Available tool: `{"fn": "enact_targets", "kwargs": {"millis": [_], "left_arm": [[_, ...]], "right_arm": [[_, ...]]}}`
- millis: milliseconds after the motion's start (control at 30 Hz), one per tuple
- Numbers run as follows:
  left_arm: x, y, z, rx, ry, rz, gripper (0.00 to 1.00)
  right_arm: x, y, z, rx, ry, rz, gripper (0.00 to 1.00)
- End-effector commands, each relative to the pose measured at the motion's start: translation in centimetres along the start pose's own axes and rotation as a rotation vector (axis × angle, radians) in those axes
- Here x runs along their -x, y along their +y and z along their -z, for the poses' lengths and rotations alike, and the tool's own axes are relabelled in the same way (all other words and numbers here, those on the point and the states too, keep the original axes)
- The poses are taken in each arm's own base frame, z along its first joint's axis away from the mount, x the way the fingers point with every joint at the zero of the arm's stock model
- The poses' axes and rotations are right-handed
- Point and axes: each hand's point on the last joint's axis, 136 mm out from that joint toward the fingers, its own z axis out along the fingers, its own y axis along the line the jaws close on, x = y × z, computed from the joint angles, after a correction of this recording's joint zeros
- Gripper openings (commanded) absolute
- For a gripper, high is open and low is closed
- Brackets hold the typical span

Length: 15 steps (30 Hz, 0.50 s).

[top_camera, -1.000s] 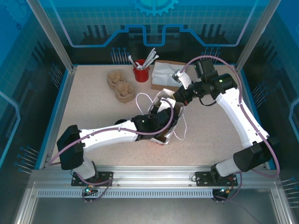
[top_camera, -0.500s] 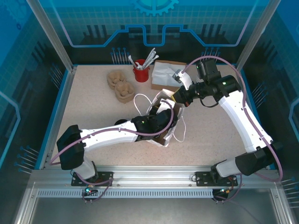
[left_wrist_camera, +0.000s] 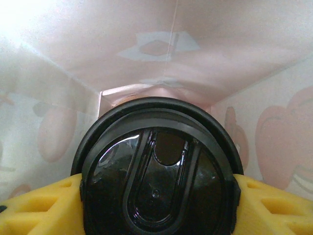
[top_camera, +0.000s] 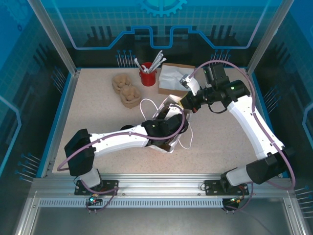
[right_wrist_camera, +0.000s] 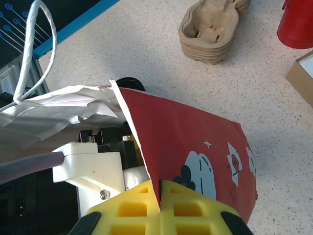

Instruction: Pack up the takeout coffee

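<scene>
The takeout coffee (left_wrist_camera: 159, 176) shows its black round lid close up, with the pale inner walls of the red-and-white paper bag (left_wrist_camera: 205, 58) all around it. My left gripper (left_wrist_camera: 159, 203) is shut on the cup, a yellow finger (left_wrist_camera: 44, 208) pressing each side. From above, the left gripper (top_camera: 168, 121) reaches into the bag's mouth (top_camera: 172, 104). My right gripper (right_wrist_camera: 160, 196) is shut on the bag's upper edge, pinching the red wall (right_wrist_camera: 195, 142) between its yellow pads. It holds that edge up from the right (top_camera: 184, 104).
A stack of pulp cup carriers (top_camera: 126, 90) sits at the back left. Beside it stand a red pot of stirrers (top_camera: 147, 76) and a cardboard box of napkins (top_camera: 173, 78). The bag's white cord handles (top_camera: 146, 105) loop out to both sides.
My left arm has pushed a little farther right and into the bag with the cup. The right gripper keeps its pinch on the bag's edge and has barely shifted.
</scene>
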Motion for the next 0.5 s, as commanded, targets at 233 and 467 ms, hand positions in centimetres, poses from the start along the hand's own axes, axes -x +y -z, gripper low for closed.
{"fn": "enact_targets", "kwargs": {"millis": [233,467], "left_arm": [[-2.1,1.5,-2.3,0.027,0.177,0.073,0.59],[-3.1,2.0,-3.2,0.032,0.261,0.114,0.59]], "right_arm": [[0.3,2.7,-0.8,0.162,-0.006,-0.016,0.00],[0.4,2.3,-2.2,0.206,0.006,-0.052,0.00]]}}
